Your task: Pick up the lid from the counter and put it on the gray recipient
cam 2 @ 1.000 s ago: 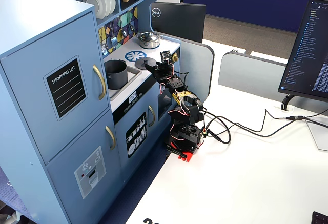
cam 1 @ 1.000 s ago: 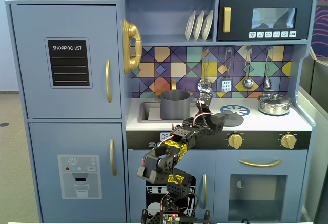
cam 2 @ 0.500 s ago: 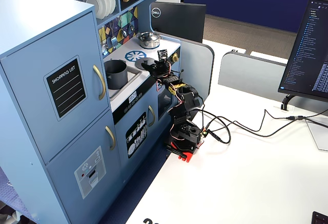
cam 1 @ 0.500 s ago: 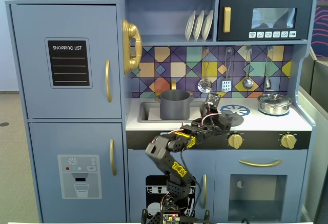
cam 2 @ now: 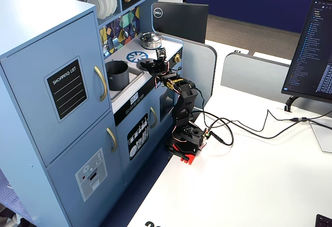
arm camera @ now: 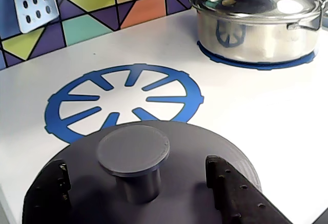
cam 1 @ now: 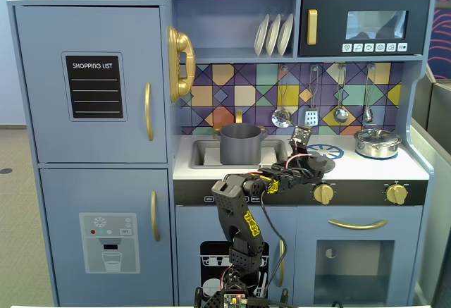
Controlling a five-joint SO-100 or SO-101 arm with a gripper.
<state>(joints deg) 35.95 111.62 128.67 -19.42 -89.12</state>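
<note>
Straddling the knob of the lid (arm camera: 154,183), the gripper (arm camera: 138,188) has one dark finger at nine o'clock of the knob and the other at three o'clock in the wrist view, each standing clear of the stem. The jaws are thus spread, not yet clamped on anything. That placement makes sense: the knob is the only raised part of a flat disc, so pinching its stem is the sure way to lift it.

The lid lies flat on the counter (arm camera: 266,121), just at six o'clock of the blue printed burner ring (arm camera: 125,101) in the wrist view. The shiny steel pot (arm camera: 256,29) with its own glass lid sits well apart at one o'clock and plays no part here.

In a fixed view the gray recipient (cam 1: 241,144) stands upright and open-topped in the sink recess, at about ten o'clock from the lid (cam 1: 318,161), with the arm (cam 1: 243,202) reaching up from below the counter edge. In the other fixed view the pot (cam 2: 118,74) is likewise uncovered.

I judge the task at its grasping step: the fingers need to close on the stem, then lift clear before carrying toward the pot. A loose pinch could let the disc tilt or slip.
</note>
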